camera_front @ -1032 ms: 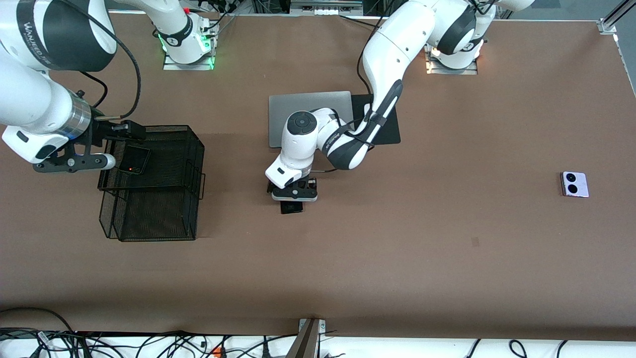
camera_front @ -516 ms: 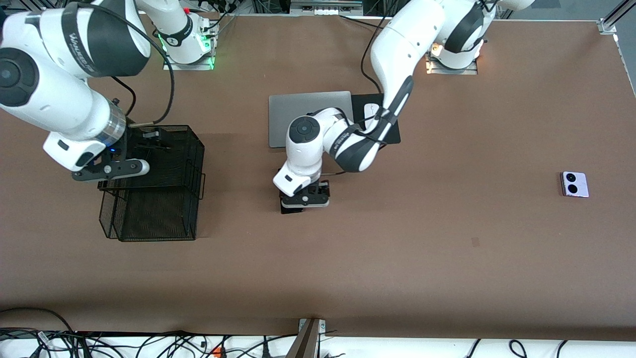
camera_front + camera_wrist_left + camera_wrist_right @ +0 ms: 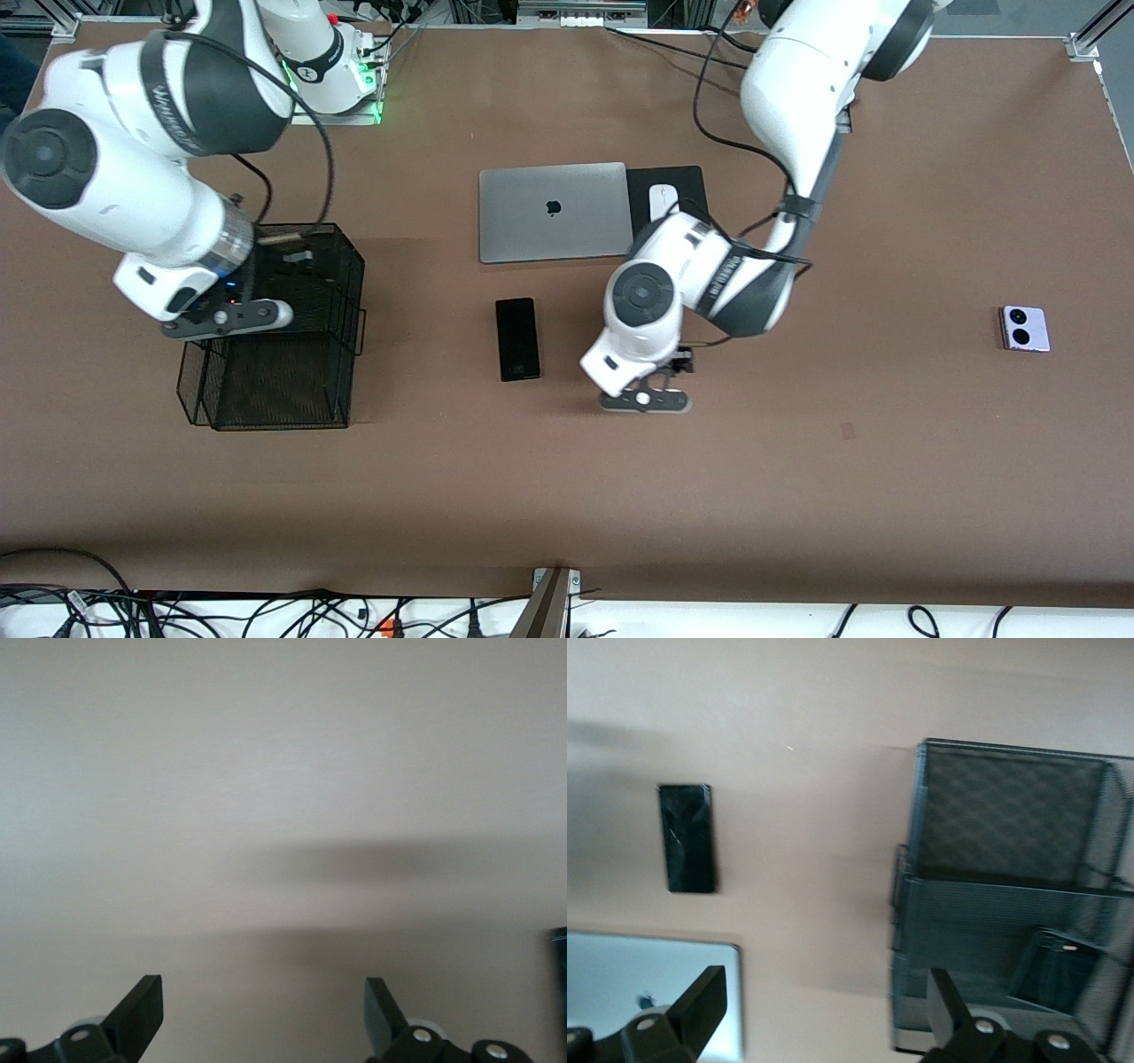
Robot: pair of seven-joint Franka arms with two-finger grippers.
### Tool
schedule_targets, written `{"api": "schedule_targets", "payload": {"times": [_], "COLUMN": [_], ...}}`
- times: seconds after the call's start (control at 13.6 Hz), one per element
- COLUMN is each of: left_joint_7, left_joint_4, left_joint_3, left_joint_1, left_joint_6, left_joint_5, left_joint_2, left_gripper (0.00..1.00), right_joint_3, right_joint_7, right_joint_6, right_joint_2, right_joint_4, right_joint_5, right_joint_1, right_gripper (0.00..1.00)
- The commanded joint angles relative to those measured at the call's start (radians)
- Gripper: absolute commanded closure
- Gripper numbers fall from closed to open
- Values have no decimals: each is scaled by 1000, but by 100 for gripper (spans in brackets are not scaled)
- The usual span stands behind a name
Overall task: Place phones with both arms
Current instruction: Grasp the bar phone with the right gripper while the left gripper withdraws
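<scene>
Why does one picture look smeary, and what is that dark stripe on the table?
Right wrist view: the wire basket and black phone look smeared, probably camera motion. Left wrist view: the dark stripe is likely the arm's shadow on the table.

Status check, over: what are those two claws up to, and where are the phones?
Left gripper open over bare table beside long black phone. Right gripper open above mesh rack. Lilac phone untouched. Nothing blocking.
</scene>
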Motion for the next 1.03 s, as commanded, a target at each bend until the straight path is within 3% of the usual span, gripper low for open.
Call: {"api": "schedule_targets", "payload": {"times": [0.0,0.22,0.44,0.74,0.96], "left_joint_7": [142,279,463,667,776], "left_joint_4": [-194,-309,-464,-594,-688], "left_joint_3": [-12,-5,-5,-5,-7], "left_joint_1": [73,156,252,375,473], "left_joint_6": [10,10,50,136,236], "left_joint_5": [1,49,115,145,161], "left_joint_2": [-119,-205,-317,-406,-463], "left_gripper": [0,0,0,0,0], "right_joint_3": [8,42,51,59,108], "right_joint_7": [118,219,224,213,137], "right_joint_6": [85,183,266,449,559], "right_joint_2": [45,114,187,339,426], "right_joint_4": [1,1,2,5,5], "right_joint_5": [30,102,104,104,104], "right_joint_1": [60,116,163,212,206], "right_gripper": [0,0,0,0,0]}}
